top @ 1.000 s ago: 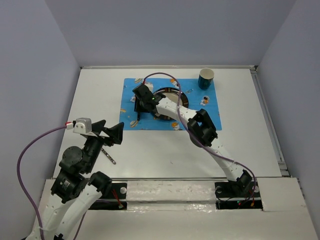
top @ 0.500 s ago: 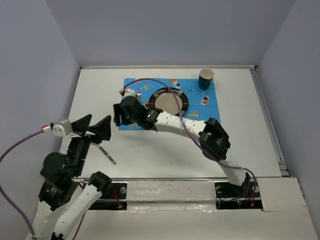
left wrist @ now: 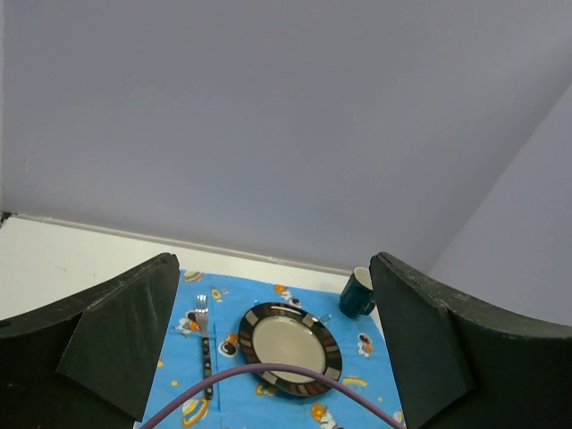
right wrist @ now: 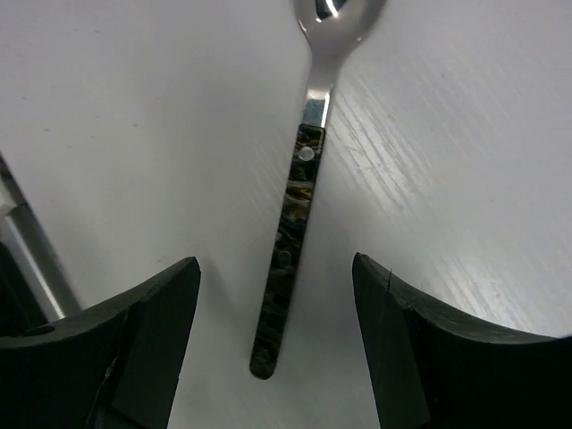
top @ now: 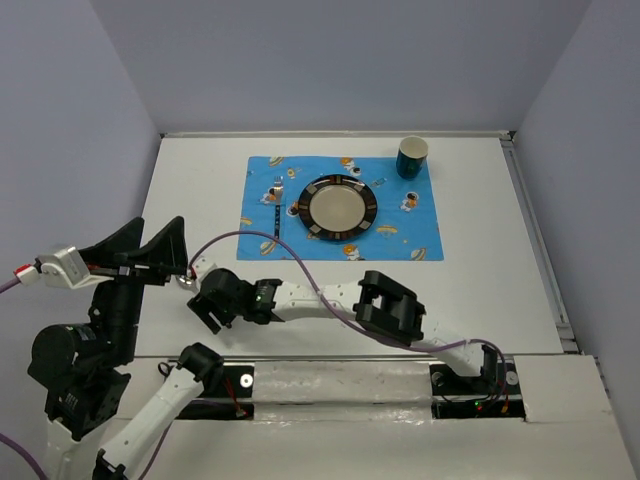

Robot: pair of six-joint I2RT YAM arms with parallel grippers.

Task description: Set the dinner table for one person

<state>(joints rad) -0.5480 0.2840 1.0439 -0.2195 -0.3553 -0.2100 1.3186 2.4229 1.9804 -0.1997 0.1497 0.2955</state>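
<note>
The right gripper (right wrist: 273,284) is spread wide over the spoon (right wrist: 291,241), which lies flat on the white table (top: 480,290), off the blue mat (top: 420,236). The left gripper (left wrist: 273,304) is spread wide too, up in the air. The thin spoon may slip out if the fingers shut crooked

This is a robotics lab test cell, not a home. Plain grey partition walls (top: 340,60) box in the white dinner table (top: 480,290) along the top and both sides of the overhead view. At the bottom edge, a taped mounting board (top: 340,385) carries the left arm (top: 80,370) and right arm (top: 390,305), which trail purple cables (top: 245,235). The only domestic touch is a blue cartoon mat (top: 410,235) at upper centre, set with a plate (top: 340,207), fork (top: 276,205) and cup (top: 411,157).
</note>
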